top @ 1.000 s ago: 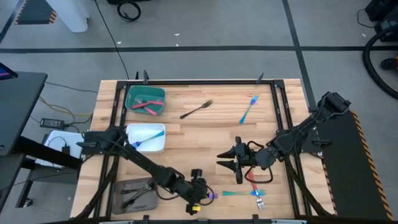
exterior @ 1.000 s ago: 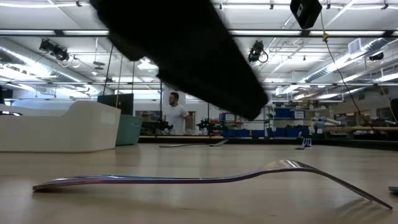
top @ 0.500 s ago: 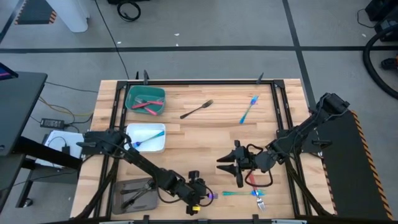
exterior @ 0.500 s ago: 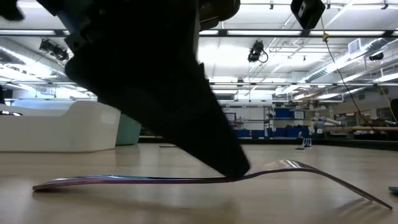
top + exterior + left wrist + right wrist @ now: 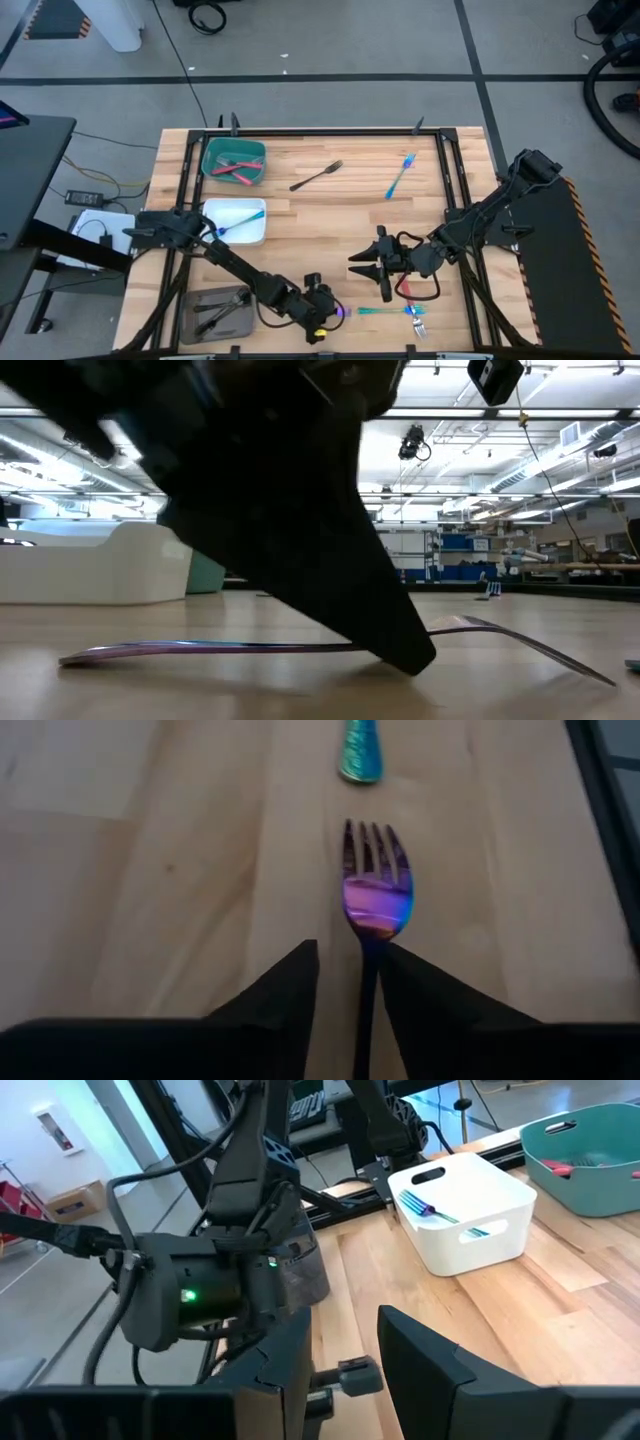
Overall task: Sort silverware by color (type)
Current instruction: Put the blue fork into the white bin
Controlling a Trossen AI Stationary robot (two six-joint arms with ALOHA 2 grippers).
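Observation:
An iridescent purple fork (image 5: pixel 341 313) lies flat near the table's near edge; the low view shows its handle and raised head (image 5: pixel 250 649). My left gripper (image 5: pixel 320 306) is down at table level over it, open. Its fingers stand on either side of the fork's handle (image 5: pixel 366 995), just behind the purple head (image 5: pixel 378 885). My right gripper (image 5: pixel 372 263) hovers open above the table's middle right, near a red-handled utensil (image 5: pixel 405 288). A teal-handled fork (image 5: pixel 385 311) lies just beyond the purple one. My left gripper straddles the purple fork's handle (image 5: pixel 366 1010) just behind the head, coming slanting from above and pointing along the fork. One fingertip (image 5: pixel 405 652) reaches the table beside the neck. I cannot tell whether either finger touches the handle. The fork lies on the table.
A teal tray (image 5: pixel 234 160) with red utensils and a white tray (image 5: pixel 236 222) with blue-teal ones sit far left. A grey tray (image 5: pixel 215 312) with dark ones sits near left. A dark fork (image 5: pixel 316 176) and a blue utensil (image 5: pixel 400 175) lie toward the far edge.
My left gripper has come down from above the purple fork to table level, so that its fingers now straddle the handle. The fork stays on the table.

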